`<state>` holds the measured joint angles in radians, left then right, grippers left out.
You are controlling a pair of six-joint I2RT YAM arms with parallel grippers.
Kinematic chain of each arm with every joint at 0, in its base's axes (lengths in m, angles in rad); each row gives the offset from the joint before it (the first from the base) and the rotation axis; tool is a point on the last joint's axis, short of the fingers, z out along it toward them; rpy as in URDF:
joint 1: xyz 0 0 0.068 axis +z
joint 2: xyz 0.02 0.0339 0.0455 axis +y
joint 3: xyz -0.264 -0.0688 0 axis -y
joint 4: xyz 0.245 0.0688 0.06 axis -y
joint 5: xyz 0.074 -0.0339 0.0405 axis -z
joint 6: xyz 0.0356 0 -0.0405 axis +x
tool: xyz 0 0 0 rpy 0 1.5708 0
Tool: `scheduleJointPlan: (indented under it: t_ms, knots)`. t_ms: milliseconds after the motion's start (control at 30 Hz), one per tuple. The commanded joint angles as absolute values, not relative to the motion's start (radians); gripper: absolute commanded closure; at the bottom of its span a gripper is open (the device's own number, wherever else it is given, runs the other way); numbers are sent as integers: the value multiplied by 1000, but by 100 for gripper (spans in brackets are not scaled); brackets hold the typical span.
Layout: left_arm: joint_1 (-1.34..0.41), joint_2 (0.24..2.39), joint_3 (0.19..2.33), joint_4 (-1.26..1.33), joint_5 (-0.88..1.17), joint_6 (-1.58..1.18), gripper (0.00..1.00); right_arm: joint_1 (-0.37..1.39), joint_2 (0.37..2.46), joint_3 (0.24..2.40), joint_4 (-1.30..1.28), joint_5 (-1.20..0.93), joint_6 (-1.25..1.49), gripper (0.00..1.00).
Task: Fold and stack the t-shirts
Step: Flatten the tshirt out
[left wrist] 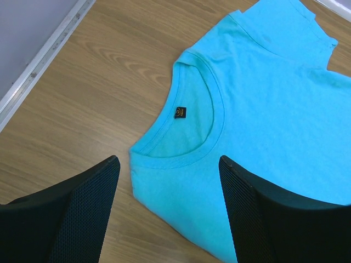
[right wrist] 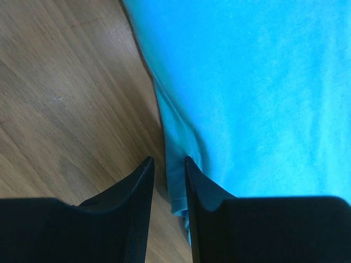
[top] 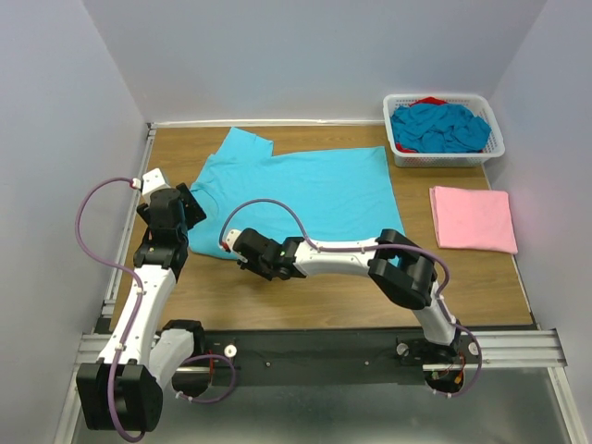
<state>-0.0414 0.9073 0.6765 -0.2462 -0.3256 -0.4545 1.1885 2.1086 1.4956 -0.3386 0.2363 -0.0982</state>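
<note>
A turquoise t-shirt (top: 305, 190) lies spread on the wooden table, its collar to the left. My left gripper (top: 188, 213) hovers open over the collar end; in the left wrist view the shirt (left wrist: 263, 109) lies below and between the wide-apart fingers of that gripper (left wrist: 168, 160). My right gripper (top: 242, 259) sits low at the shirt's near left edge. Its fingers stand narrowly apart in the right wrist view, where the gripper (right wrist: 168, 160) has a rumpled hem of the shirt (right wrist: 263, 82) in the gap. A folded pink t-shirt (top: 474, 218) lies at the right.
A white lattice basket (top: 495, 141) at the back right holds several crumpled turquoise shirts (top: 439, 127) and a bit of red cloth (top: 428, 100). Grey walls close in the table at the left, back and right. Bare wood (top: 305, 296) runs along the near edge.
</note>
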Motion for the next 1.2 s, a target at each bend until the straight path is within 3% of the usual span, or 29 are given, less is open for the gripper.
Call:
scheduleJointPlan:
  t_ms: [0, 267, 467, 800, 1167]
  knots:
    - [-44, 914, 683, -219, -347, -443, 19, 1198, 2138, 1523, -348, 302, -107, 64]
    - [-44, 919, 686, -219, -345, -440, 19, 1198, 2158, 1532, -347, 344, -126, 67]
    - [-43, 920, 684, -219, -348, -442, 19, 1197, 2154, 1539, -348, 342, -135, 99]
    - [-43, 925, 684, -218, -350, -440, 19, 1177, 1994, 1572, -348, 282, -132, 99]
    - [-44, 946, 684, -213, -330, -430, 19, 875, 2021, 1609, -347, -47, 113, 99]
